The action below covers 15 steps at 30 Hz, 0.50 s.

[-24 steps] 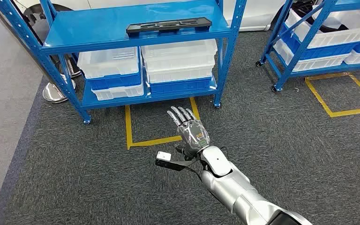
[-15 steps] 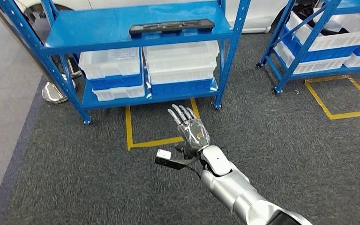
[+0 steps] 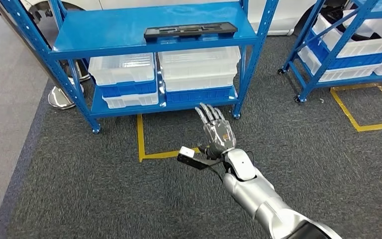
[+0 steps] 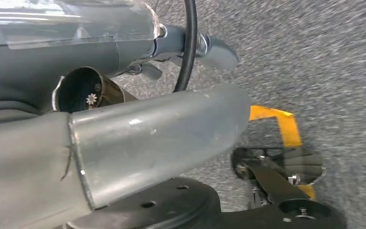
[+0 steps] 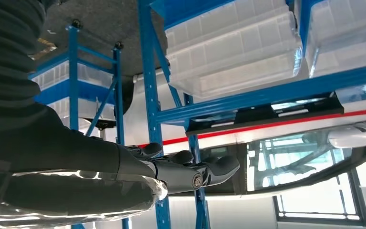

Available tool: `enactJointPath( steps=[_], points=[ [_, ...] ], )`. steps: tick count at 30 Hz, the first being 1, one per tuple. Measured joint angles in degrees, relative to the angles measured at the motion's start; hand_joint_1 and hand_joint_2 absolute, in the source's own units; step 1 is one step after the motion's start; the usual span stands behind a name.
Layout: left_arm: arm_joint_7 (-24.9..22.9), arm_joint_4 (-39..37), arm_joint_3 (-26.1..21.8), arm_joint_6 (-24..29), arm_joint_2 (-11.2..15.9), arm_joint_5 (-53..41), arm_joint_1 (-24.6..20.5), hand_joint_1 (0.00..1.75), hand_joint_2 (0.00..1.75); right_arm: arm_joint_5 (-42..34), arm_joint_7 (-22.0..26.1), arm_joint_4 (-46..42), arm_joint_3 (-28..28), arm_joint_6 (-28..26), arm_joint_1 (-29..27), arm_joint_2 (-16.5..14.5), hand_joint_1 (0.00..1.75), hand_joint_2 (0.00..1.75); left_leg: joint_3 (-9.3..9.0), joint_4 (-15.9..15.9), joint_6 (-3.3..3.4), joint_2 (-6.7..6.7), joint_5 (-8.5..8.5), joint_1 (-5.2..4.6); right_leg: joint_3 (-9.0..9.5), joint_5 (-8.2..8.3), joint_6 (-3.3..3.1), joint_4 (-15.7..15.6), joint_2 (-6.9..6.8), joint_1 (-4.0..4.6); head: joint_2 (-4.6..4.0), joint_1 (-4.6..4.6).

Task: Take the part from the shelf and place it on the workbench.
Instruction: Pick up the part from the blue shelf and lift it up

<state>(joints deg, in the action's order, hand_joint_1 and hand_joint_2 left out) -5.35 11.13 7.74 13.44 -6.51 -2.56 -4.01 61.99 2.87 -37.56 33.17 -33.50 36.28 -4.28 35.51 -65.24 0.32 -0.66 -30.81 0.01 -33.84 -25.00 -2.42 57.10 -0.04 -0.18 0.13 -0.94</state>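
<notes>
The part (image 3: 190, 32) lies flat at the front edge of the shelf (image 3: 109, 30). The right hand (image 3: 218, 130) is empty, fingers spread, well short. Raise it level, then close across the part's middle.

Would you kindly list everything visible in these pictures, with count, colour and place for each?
part: one, black, long and flat, at the front edge of the near shelf's upper level.
near shelf: one, blue, straight ahead.
second shelf: one, blue, on castors, to the right.
bins: several, clear and blue, stacked on the lower levels of both shelves.
floor tape: yellow outlines, on the dark grey carpet before each shelf.
metal base: one, shiny and round, behind the near shelf's left post.
right hand: one, silver and dark, fingers spread, reaching toward the near shelf, holding nothing.
left hand: grey, seen close up above the carpet.
</notes>
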Motion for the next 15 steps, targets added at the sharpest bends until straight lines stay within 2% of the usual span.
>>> enactJointPath(
  steps=[2,3,4,6,7,8,9,12,14,15],
  points=[
    [0.0,0.0,0.0,0.0,0.0,0.0,0.0,0.0,0.0,0.0,0.0,0.0,-0.2,0.0,0.0,0.0,0.0,1.75,4.06,-7.0,-0.9,0.13,-2.23,0.66,0.49,-0.42,0.15,0.0,-0.09,-0.27,0.0,-0.01],
    [0.0,0.0,0.0,0.0,0.0,0.0,0.0,0.0,0.0,0.0,0.0,0.0,-0.3,0.0,-0.1,0.1,0.0,1.75,5.23,-8.4,-1.34,0.21,-1.95,1.02,0.76,-0.69,0.35,0.0,-0.1,-0.44,0.0,-0.01],
    [0.0,0.0,0.0,0.0,0.0,0.0,0.1,0.0,0.0,0.0,0.0,0.0,-0.3,0.0,-0.2,0.1,0.0,1.75,5.25,-7.5,-1.76,0.3,-0.41,1.37,1.08,-1.01,0.64,0.1,-0.07,-0.68,0.0,-0.01],
    [0.0,0.0,0.0,0.0,0.1,0.0,0.2,0.0,0.0,0.0,0.0,0.0,-0.4,0.0,-0.2,0.1,0.0,1.75,2.62,-0.6,-2.53,0.57,4.37,1.95,1.69,-1.92,1.49,0.7,0.0,-1.21,0.0,0.0],
    [0.0,0.0,0.0,0.0,0.1,0.0,0.2,0.0,0.0,0.0,0.0,0.0,-0.5,0.0,-0.2,0.1,0.0,1.75,1.06,2.9,-2.71,0.66,5.9,1.95,1.78,-2.42,2.01,1.1,0.04,-1.29,0.0,-0.07],
    [0.0,0.0,0.0,0.0,0.1,0.0,0.1,0.0,0.0,0.0,-0.1,0.0,-0.6,-0.1,-0.2,0.2,0.0,1.75,0.1,5.1,-2.52,0.71,6.51,1.89,1.72,-2.78,2.5,1.5,0.06,-1.28,0.0,-0.12],
    [0.0,0.0,0.0,-0.1,0.1,0.0,0.1,0.0,0.0,0.0,-0.3,0.0,-0.8,-0.1,-0.1,0.2,0.0,1.75,-0.26,6.0,-2.19,0.68,6.32,1.72,1.59,-3.01,2.94,1.7,0.05,-1.2,0.0,-0.15],
    [0.0,-0.1,-0.1,-0.1,0.2,0.1,0.0,0.0,0.0,-0.3,-0.7,-0.1,-2.0,-0.3,0.0,0.4,0.0,1.75,-0.32,6.1,-0.6,0.45,5.75,1.51,1.61,-3.48,3.87,1.9,0.0,-1.31,0.0,-0.15],
    [0.2,-0.1,-0.1,-0.1,0.2,0.1,0.0,0.0,0.0,-0.7,-0.7,-0.4,-3.2,-0.4,0.5,0.9,0.0,1.75,-0.69,6.3,0.34,0.43,5.57,1.54,0.32,-5.16,4.21,4.8,0.0,-1.49,0.0,-0.1],
    [0.3,-0.1,-0.1,-0.2,0.3,0.1,0.0,0.0,0.0,-0.9,-0.7,-0.6,-4.0,-0.4,0.7,1.2,0.0,1.75,-0.84,6.4,0.7,0.42,5.44,1.48,-1.43,-6.58,4.26,8.1,0.01,-1.47,0.0,-0.07]
  ],
)
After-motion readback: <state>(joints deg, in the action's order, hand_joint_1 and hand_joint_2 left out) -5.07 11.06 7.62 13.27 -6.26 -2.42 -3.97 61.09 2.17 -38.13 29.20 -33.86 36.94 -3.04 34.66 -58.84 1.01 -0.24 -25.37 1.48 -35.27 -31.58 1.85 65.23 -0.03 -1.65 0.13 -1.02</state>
